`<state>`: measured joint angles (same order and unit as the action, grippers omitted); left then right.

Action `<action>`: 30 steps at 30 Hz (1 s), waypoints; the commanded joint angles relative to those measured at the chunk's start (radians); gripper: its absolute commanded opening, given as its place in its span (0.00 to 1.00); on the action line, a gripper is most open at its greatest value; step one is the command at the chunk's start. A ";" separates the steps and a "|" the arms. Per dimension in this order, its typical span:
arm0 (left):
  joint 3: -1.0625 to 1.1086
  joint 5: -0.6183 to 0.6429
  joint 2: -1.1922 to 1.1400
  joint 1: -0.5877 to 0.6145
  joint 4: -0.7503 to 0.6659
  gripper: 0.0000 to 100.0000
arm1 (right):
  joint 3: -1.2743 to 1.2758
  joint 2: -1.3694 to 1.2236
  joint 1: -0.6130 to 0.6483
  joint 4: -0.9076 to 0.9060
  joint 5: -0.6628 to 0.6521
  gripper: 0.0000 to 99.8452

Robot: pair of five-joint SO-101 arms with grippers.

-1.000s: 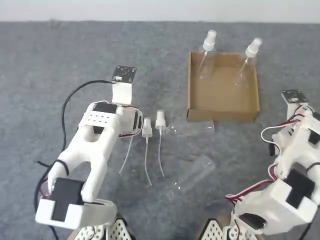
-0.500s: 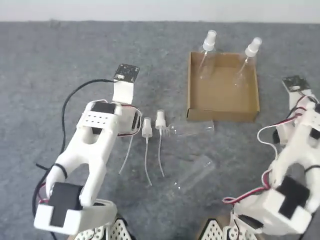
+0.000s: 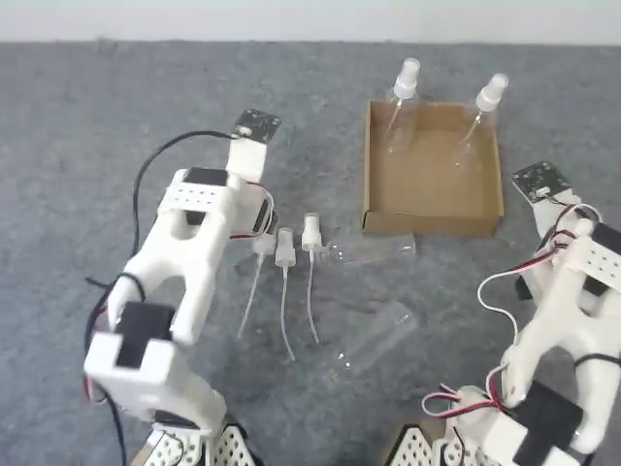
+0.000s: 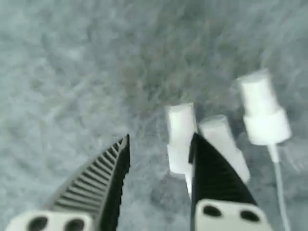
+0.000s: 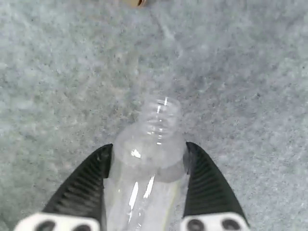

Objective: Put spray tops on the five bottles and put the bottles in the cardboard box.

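Black left claw beside spray tops

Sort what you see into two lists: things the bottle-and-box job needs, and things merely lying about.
Job: cardboard box; two topped bottles in it; three loose spray tops; two open bottles lying flat; a third bottle in the right gripper.
Lying about: grey carpet; arm cables.

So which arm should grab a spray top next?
Left. The left tool is open right beside the loose tops, while the right tool has an uncapped bottle between its fingers, so it looks occupied.
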<state>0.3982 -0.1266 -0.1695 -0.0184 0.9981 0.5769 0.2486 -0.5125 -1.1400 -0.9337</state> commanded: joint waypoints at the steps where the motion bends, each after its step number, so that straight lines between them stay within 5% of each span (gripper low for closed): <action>1: -0.099 -0.009 -0.072 0.005 -0.003 0.15 | -0.006 0.062 0.007 -0.002 -0.009 0.01; 14: -0.134 -0.038 -0.160 0.026 0.037 0.14 | -0.003 0.070 0.007 -0.007 -0.009 0.01; 21: -0.137 -0.040 -0.127 0.026 0.041 0.01 | -0.020 0.084 0.018 -0.012 -0.006 0.01; 30: -0.134 -0.037 0.307 0.026 0.218 0.01 | -0.020 0.340 0.282 -0.044 0.267 0.01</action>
<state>0.2862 -0.1588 -0.1250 0.0046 1.1347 0.5769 0.4603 -0.3514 -1.1523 -0.7557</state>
